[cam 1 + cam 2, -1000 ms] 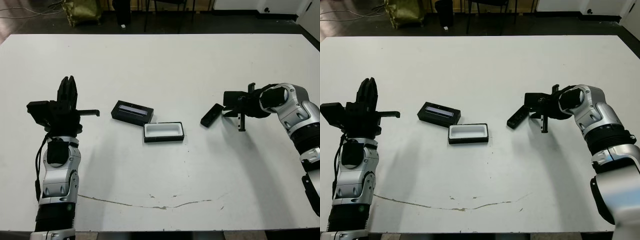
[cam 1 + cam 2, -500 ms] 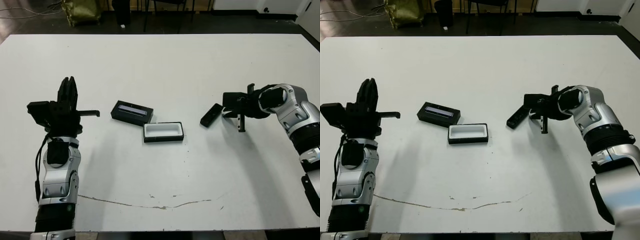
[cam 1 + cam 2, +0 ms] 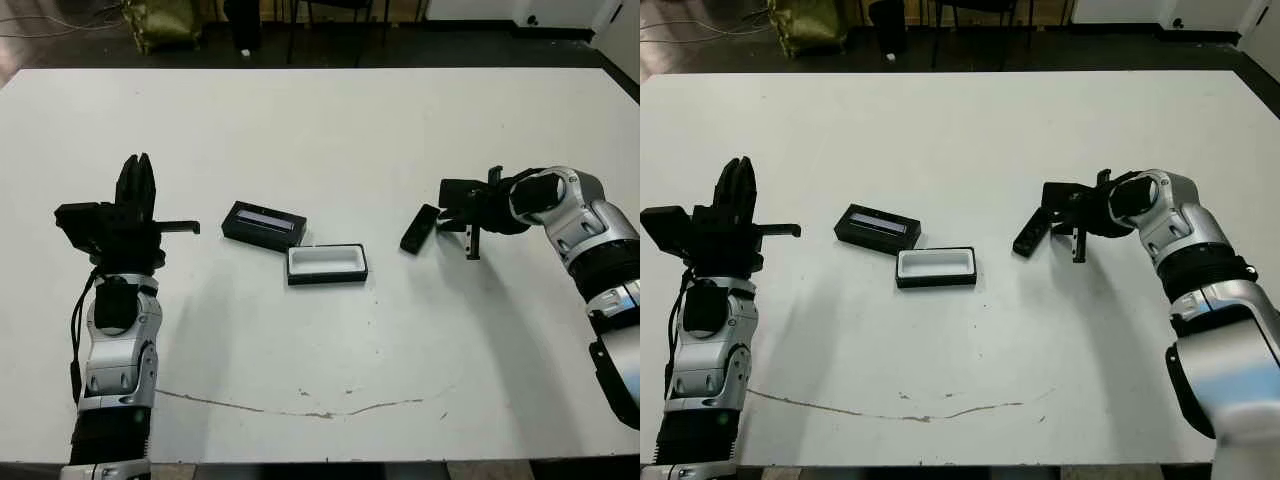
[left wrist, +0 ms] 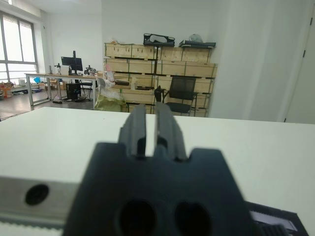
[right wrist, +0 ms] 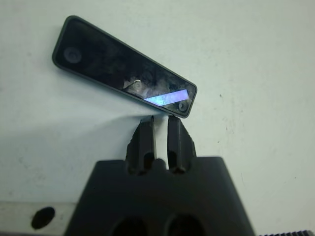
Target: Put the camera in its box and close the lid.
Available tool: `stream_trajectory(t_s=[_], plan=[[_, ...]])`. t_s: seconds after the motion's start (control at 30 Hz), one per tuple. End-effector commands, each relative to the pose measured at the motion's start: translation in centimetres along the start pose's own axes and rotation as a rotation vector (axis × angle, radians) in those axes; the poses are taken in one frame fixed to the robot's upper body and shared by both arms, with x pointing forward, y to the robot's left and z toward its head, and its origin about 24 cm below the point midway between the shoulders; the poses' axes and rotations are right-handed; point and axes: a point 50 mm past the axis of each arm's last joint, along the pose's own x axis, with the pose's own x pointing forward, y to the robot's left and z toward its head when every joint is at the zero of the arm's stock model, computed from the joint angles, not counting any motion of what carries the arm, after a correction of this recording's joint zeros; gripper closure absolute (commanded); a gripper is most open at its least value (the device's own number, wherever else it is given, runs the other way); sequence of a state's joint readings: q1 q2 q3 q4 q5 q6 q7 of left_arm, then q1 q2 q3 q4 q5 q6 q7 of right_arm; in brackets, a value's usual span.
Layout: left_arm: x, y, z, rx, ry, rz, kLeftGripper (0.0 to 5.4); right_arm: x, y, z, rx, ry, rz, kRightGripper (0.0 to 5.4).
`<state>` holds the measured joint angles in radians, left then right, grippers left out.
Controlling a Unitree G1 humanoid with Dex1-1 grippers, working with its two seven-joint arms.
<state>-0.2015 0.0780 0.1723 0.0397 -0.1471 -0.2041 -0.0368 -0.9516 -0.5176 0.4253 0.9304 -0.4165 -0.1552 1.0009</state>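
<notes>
Since a second ago the right tool (image 3: pixel 452 207) has been brought closer to the camera (image 3: pixel 421 229), its fingers (image 5: pixel 145 139) pressed nearly together against the camera's end. The camera lies flat, right of the counter's (image 3: pixel 320 120) middle, well apart from the box (image 3: pixel 327 264). The box sits open near the centre with the lid (image 3: pixel 264 224) touching its far left corner. The left tool (image 3: pixel 136 185) is held about level near the left edge, fingers pressed together, empty. The camera is judged light, stiff and smooth (likely slippery); it is best gripped across its narrow width near the middle, for which the fingers must first be spread.
</notes>
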Motion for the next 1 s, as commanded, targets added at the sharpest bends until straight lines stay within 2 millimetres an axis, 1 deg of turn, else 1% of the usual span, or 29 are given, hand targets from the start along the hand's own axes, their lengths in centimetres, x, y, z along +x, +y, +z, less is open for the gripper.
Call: stream_trajectory(t_s=[0.03, 0.13, 0.5, 0.83, 1.0], plan=[[-0.4, 0.1, -0.6, 0.008, 0.034, 0.006, 5.38, 1.1, 0.8, 0.0, 0.016, 0.015, 0.038, 5.40], [-0.4, 0.1, -0.6, 0.002, 0.036, 0.007, 5.38, 1.2, 0.8, 0.2, -0.006, 0.009, 0.025, 5.40], [-0.4, 0.1, -0.7, -0.001, 0.036, 0.005, 5.38, 1.9, 0.8, 0.4, 0.007, -0.021, -0.018, 5.40], [-0.4, 0.1, -0.8, -0.006, 0.040, 0.014, 5.38, 2.4, 0.7, 1.0, 0.000, -0.036, -0.031, 5.40], [-0.4, 0.0, -0.8, -0.007, 0.044, 0.015, 5.38, 2.7, 0.6, 1.5, 0.029, -0.046, -0.014, 5.40]])
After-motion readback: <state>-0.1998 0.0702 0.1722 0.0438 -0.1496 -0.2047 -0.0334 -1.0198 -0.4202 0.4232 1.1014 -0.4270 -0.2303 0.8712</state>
